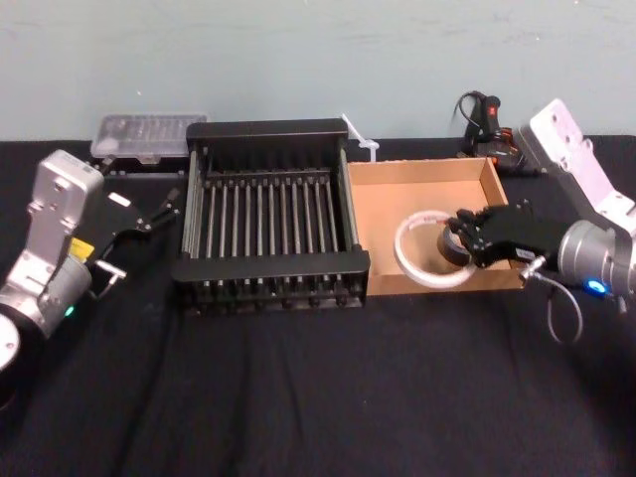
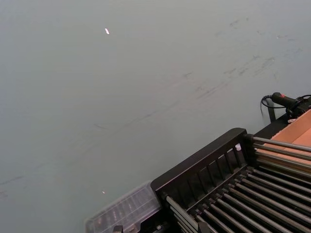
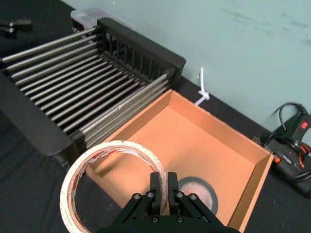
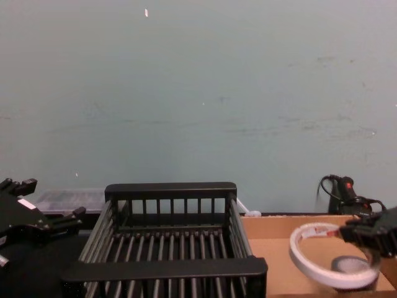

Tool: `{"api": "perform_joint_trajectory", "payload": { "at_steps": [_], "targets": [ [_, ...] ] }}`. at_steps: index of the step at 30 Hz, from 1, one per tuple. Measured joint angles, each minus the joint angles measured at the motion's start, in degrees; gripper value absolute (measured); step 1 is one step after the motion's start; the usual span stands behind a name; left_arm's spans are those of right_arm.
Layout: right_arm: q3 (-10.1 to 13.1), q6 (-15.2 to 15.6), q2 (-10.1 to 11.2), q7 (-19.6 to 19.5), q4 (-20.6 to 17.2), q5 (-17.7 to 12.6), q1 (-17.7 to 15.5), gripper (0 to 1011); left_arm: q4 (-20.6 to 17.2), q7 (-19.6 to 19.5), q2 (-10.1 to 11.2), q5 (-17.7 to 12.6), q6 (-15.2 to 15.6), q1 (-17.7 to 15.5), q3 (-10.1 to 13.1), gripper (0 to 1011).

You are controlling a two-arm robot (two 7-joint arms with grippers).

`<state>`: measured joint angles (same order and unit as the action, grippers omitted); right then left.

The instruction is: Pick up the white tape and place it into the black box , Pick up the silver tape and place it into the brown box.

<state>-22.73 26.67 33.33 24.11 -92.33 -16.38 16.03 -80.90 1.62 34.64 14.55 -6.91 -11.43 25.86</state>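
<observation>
The fingers of the right gripper are closed tight across the wall of the white tape, one inside the hole and one outside. That suits a ring too wide to span whole. Held by a single point on its rim, the roll hangs tilted, its free side sagging away from the grip, and it looks to sit clear of the cardboard floor and over the near wall of the brown box. This seems the start of a carry, since the roll belongs in the other container. The silver tape lies flat on the tray floor just beside the gripper, at about 3 o'clock of the white roll in the head view (so it is already where the task wants it). The black box stands touching the tray at its 9 o'clock, a short sideways move away, with its rim higher than the tray's wall. The left gripper is parked over the table at 9 o'clock of the crate, fingers spread and holding nothing. The white tape is a thin-walled whitish hoop with a very wide hole and a faint reddish tint on its inner face. It is clearly larger than the grey roll, and it is probably light and a little flexible.
</observation>
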Motion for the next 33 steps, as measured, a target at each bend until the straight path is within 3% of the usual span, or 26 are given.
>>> {"api": "perform_joint_trajectory", "payload": {
  "at_steps": [8,33],
  "targets": [
    [-0.95,0.22,-2.85,0.27,2.41,0.86,3.51,97,0.0,0.0,0.0,0.0,0.0,0.0,0.0,1001],
    [-7.49,-3.01,-10.99,4.02,11.55,3.74,14.36,97,0.0,0.0,0.0,0.0,0.0,0.0,0.0,1001]
  ]
}}
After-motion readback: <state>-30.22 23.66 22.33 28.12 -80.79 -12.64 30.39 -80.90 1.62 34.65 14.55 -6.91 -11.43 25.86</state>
